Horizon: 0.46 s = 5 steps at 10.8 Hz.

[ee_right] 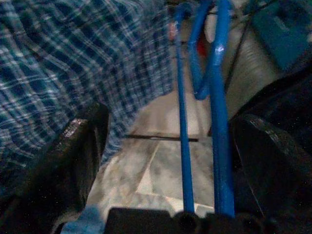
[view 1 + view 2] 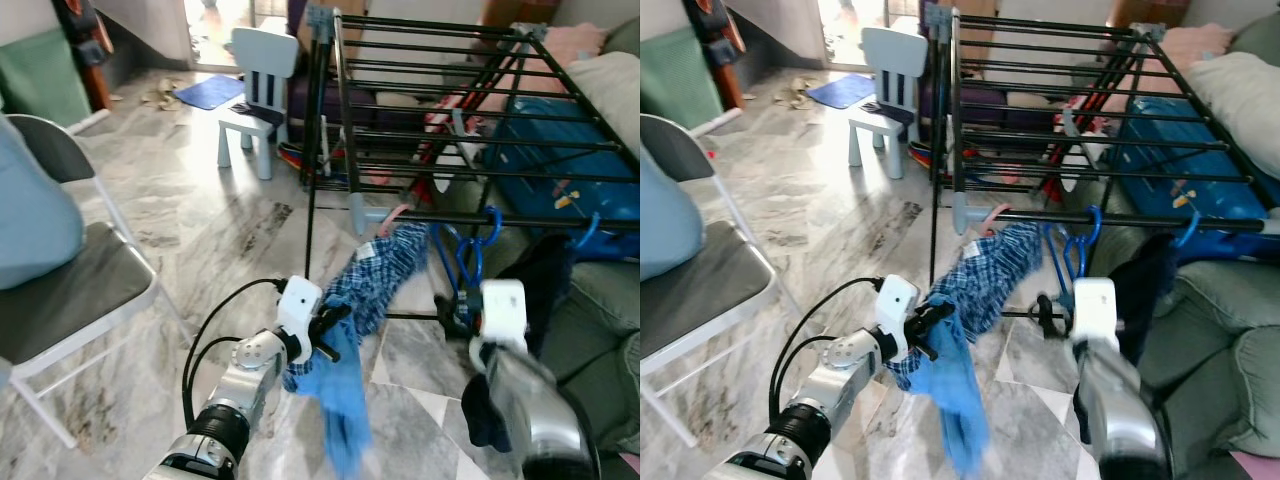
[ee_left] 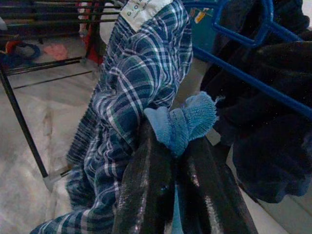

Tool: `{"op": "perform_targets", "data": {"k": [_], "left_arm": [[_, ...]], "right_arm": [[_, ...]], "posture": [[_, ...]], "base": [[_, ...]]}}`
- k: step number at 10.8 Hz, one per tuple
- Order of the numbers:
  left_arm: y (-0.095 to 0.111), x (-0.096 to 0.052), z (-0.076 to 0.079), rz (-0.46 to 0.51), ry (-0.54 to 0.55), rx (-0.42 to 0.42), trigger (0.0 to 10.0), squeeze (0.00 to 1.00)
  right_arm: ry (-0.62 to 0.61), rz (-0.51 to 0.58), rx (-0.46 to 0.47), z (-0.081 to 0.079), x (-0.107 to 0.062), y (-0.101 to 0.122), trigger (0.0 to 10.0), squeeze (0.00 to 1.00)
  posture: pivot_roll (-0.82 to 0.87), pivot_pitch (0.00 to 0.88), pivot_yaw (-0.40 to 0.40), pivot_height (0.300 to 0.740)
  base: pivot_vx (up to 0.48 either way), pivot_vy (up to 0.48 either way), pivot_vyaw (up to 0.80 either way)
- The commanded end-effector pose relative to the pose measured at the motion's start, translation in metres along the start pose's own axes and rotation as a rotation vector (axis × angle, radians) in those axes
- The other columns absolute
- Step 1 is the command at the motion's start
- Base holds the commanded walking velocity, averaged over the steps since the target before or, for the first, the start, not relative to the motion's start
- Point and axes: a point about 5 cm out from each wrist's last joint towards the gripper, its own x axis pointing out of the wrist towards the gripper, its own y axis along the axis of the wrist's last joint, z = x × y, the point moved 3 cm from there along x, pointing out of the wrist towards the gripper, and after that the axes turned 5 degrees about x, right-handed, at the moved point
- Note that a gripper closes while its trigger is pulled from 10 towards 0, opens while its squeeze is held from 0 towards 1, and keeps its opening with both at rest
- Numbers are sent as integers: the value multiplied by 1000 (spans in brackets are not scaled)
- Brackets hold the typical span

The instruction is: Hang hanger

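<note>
Grey marble floor (image 2: 200, 230), black drying rack (image 2: 440, 110) ahead, white child's chair (image 2: 255, 95) to its left; my left gripper (image 2: 325, 335) is clamped on a light blue cloth (image 2: 340, 400) beside a plaid shirt (image 2: 385, 270) on the rack's lower bar; my right gripper (image 1: 165, 146) stands apart around the blue hanger (image 1: 217, 97), hooked on that bar.

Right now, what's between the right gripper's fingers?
In the right wrist view, the open right gripper straddles the blue hanger; its bars run between the fingers, plaid shirt beside.
</note>
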Motion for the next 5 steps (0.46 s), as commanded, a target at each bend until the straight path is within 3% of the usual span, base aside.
{"op": "perform_targets", "data": {"k": [1,2,3,5], "left_arm": [[9,4,2,25,-18,25,10000,0],[9,4,2,26,-20,27,10000,0],[8,3,2,24,-18,28,10000,0],[8,3,2,21,-19,30,10000,0]], "right_arm": [[3,-10,-14,5,2,-1,10000,0],[3,-38,-42,12,10,1,10000,0],[-12,-88,-49,20,13,-3,0,0],[-14,-85,-23,21,17,-2,0,0]], "posture": [[19,0,-65,740],[32,0,-72,740],[33,0,-73,740],[35,0,-74,740]], "base": [[0,0,0],[0,0,0],[0,0,0],[0,0,0]]}}
